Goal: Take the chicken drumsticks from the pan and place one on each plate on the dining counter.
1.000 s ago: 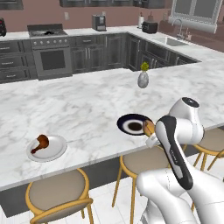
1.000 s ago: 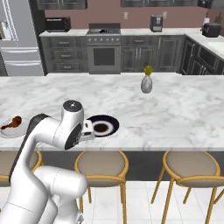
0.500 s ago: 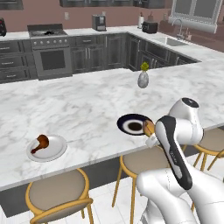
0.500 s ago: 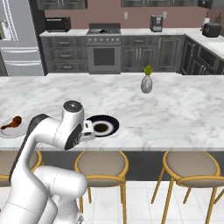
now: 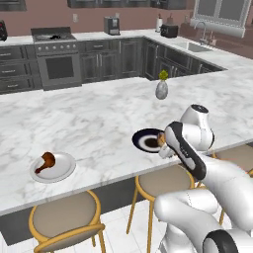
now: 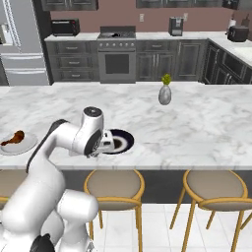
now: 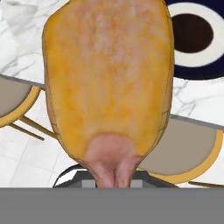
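A: Golden drumstick [image 7: 107, 78] looms large in the hand view, fingers pinched tight on its narrow end at the bottom.

B: And the dark plate [image 5: 148, 140]?

A: Centre of the left base view, on the counter [image 5: 99, 118] by its near edge, gripper [image 5: 162, 143] at its right rim.

B: The other one?

A: Brown drumstick [image 5: 45, 161] lies on the pale plate [image 5: 62, 169], lower left.

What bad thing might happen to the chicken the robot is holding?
1. The golden drumstick hangs near the counter edge, with stools and floor under it. If the claw lets go now, it may miss the dark plate and fall.
2. The claw pinches only the thin bone end, so the heavy part might slip or swing.
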Available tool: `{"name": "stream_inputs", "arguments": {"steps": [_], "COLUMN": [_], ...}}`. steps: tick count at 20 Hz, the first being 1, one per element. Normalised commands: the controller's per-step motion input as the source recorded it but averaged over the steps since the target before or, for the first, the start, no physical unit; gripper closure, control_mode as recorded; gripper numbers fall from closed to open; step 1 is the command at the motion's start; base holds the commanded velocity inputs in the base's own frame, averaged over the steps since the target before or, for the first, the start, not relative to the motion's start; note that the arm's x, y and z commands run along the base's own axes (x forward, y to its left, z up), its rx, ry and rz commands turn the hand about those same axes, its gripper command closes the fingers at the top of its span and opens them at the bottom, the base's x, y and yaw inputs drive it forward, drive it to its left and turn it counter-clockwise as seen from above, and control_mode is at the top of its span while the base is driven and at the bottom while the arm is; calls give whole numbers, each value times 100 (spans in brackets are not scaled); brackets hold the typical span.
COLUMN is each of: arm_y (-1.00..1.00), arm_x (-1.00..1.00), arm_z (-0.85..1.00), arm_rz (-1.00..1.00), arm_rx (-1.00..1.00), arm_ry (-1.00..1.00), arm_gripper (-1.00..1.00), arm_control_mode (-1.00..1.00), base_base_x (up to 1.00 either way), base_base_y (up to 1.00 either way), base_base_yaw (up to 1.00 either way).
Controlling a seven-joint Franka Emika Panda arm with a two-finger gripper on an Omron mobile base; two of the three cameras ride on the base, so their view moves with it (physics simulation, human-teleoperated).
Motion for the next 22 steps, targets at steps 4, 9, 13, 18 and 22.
{"name": "stream_inputs", "arguments": {"steps": [4, 9, 13, 18, 22], "arm_y": [-10, -1, 0, 0, -1], "arm_x": [59, 66, 64, 38, 32], "arm_z": [4, -8, -11, -28, -29], "arm_rz": [2, 0, 0, 0, 0], "arm_rx": [0, -3, -4, -10, -7], "arm_ry": [-1, 0, 0, 0, -2], "arm_gripper": [100, 100, 100, 100, 100], "arm_control_mode": [-100, -100, -100, -100, -100], "base_base_x": [0, 0, 0, 0, 0], "base_base_y": [0, 0, 0, 0, 0], "base_base_yaw": [0, 0, 0, 0, 0]}}
